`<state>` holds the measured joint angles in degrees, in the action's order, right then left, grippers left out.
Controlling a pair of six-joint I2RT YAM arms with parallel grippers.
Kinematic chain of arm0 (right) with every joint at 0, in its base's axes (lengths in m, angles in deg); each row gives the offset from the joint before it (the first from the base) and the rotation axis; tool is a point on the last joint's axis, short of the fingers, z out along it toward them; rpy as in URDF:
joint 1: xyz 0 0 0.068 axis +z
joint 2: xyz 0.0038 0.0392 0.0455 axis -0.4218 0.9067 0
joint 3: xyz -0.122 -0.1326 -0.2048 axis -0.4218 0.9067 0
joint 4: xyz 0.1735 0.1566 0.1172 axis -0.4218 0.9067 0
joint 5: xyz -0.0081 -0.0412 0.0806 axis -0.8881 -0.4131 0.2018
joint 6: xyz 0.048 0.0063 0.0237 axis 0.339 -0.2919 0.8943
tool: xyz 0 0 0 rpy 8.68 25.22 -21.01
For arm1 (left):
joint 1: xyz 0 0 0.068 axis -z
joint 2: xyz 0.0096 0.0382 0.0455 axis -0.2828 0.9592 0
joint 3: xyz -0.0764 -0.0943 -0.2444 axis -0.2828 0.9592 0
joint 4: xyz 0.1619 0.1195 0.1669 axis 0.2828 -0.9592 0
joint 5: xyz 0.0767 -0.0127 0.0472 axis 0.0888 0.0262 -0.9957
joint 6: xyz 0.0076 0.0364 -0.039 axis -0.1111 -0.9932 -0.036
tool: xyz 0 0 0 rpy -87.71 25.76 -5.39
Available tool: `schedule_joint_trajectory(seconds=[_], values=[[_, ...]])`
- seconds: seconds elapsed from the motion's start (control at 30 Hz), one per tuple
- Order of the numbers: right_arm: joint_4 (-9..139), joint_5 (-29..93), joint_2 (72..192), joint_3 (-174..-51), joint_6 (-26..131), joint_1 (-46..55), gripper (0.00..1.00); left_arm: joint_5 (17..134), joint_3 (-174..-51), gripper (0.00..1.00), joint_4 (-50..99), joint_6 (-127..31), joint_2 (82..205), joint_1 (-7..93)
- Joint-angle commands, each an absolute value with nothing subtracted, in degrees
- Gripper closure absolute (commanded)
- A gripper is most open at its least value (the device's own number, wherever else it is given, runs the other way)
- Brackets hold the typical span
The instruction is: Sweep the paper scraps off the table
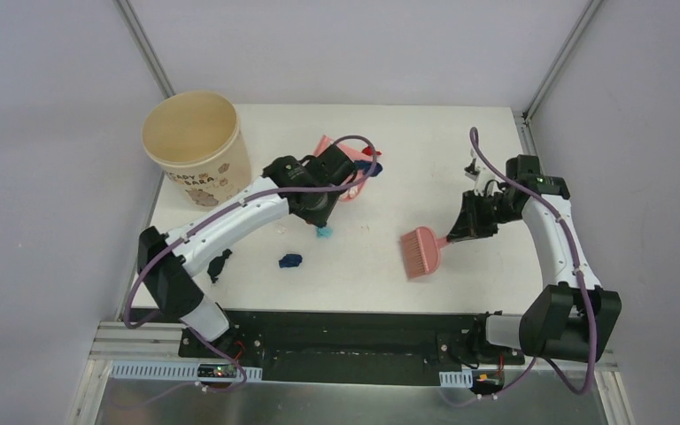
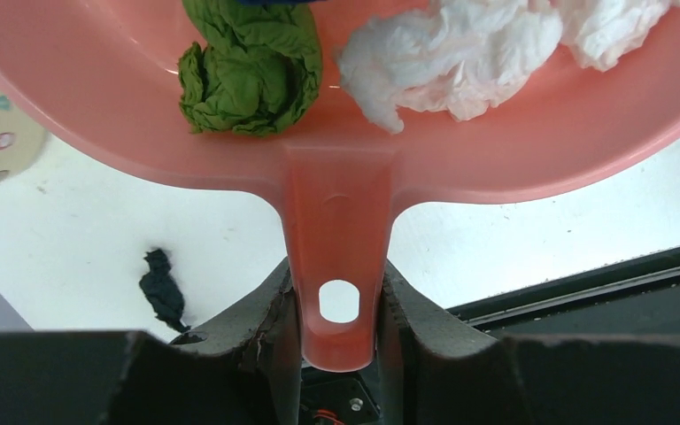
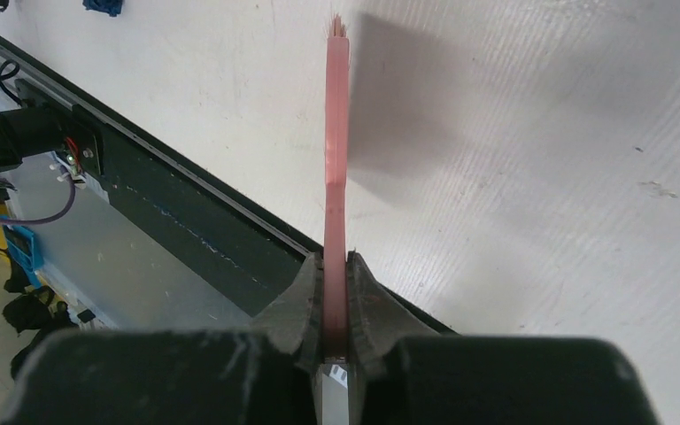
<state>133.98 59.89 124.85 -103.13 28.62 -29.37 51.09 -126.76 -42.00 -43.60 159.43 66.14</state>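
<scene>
Left gripper (image 2: 337, 303) clamps the dustpan (image 2: 336, 204) handle, arm stretched forward over the table (image 1: 425, 150). Right gripper (image 3: 336, 297) clamps the brush (image 1: 422, 252) handle, elbow bent, forearm reaching inward.

The table (image 1: 425, 150) is white and flat, with a black near edge. A dark blue paper scrap (image 1: 290, 260) lies near the front, a bit left of the middle. A tiny teal scrap (image 1: 324, 232) lies just behind it. A dark scrap (image 1: 220, 264) lies further left. A crumpled green scrap (image 2: 248, 80) and a fluffy white scrap (image 2: 452, 57) sit side by side in the pink dustpan (image 2: 97, 106).
</scene>
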Motion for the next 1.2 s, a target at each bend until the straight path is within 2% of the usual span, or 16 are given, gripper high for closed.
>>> schedule_joint_trajectory(seconds=[0.0,0.4,0.63,1.0,1.17], values=[[124.94,66.86,123.39,-98.9,31.44,-30.03,1.0,47.39,-131.89,1.0,-48.37,-41.73,154.87,64.06],[120.61,78.05,123.94,-95.1,30.46,-32.2,1.0,60.32,-135.19,1.0,-47.26,-40.74,148.59,45.68],[122.35,81.3,128.73,-96.53,28.11,-34.34,1.0,71.54,-134.84,1.0,-40.89,-38.16,147.93,34.14],[123.23,82.7,127.96,-96.46,26.85,-37.95,1.0,90.62,-135.26,1.0,-25.0,-28.91,149.22,17.09],[123.38,83.25,128.44,-96.55,26.54,-38.29,1.0,104.94,-124.48,1.0,-4.42,-11.02,147.21,9.84]])
